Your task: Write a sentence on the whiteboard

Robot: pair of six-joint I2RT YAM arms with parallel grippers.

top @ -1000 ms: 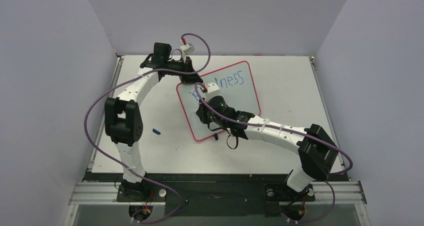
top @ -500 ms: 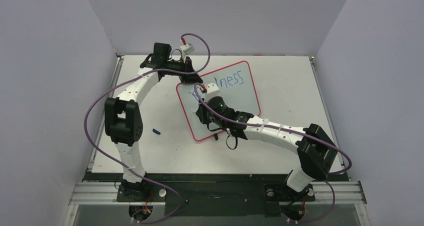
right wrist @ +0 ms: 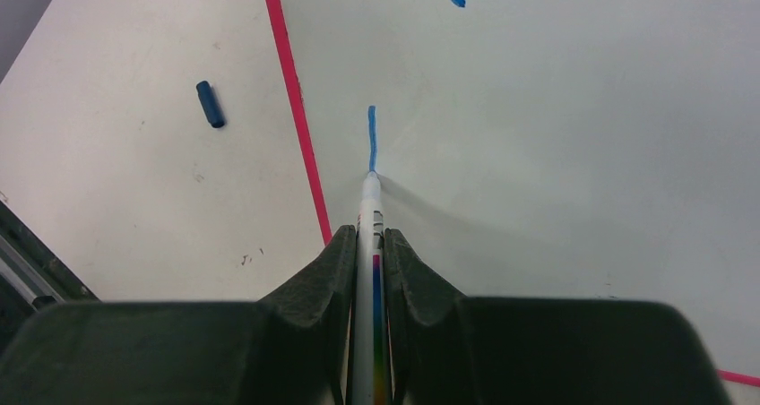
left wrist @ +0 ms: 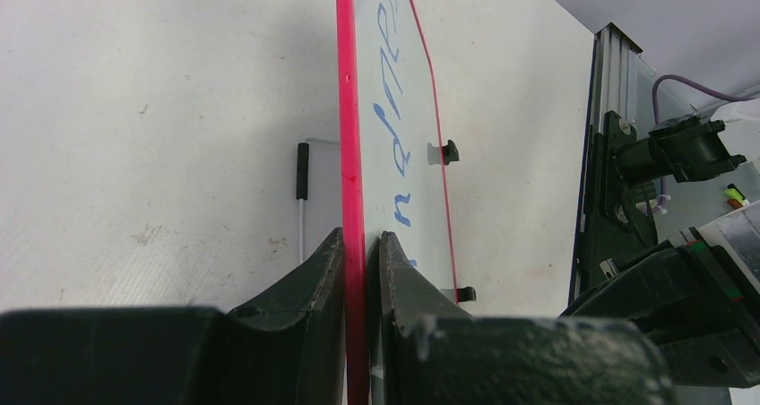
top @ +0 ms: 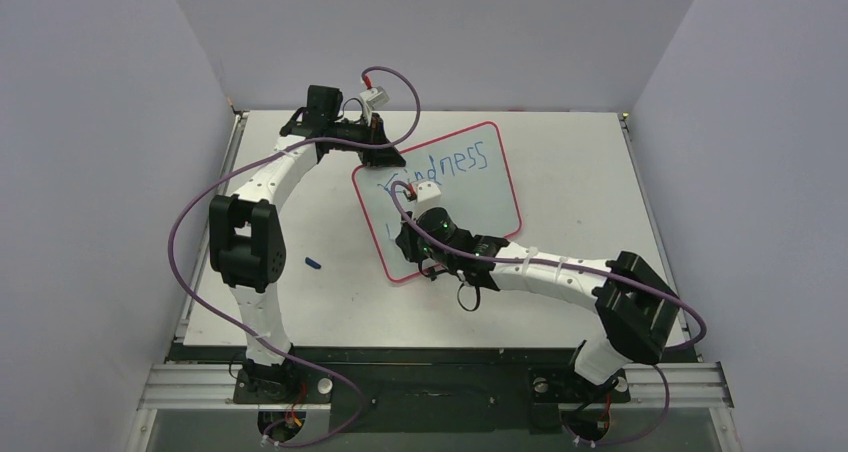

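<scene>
Top external view: moved below "Kindness" [top: 455, 162] to start line two [right wrist: 372, 136] near whiteboard [top: 490, 207] rim, marker [right wrist: 369, 217] pinched in right fingers [right wrist: 327, 275], rim in left fingers [left wrist: 324, 275].

Looks like a robotics lab test cell, not a home or an office. Enclosed on three sides by plain lilac-grey panels [top: 100, 172] around a bare white tabletop [top: 570, 172]. Fitted with two white-and-black robot arms, the left arm [top: 265, 182] and the right arm [top: 560, 270], bolted to an aluminium rail [top: 190, 384] at the near edge, with a red-rimmed whiteboard [top: 490, 197] between them. Strung with loose purple cables [top: 172, 234] and exposed wiring at the bases. Edged with slotted metal extrusion [left wrist: 602, 109] along the tabletop's side.
</scene>
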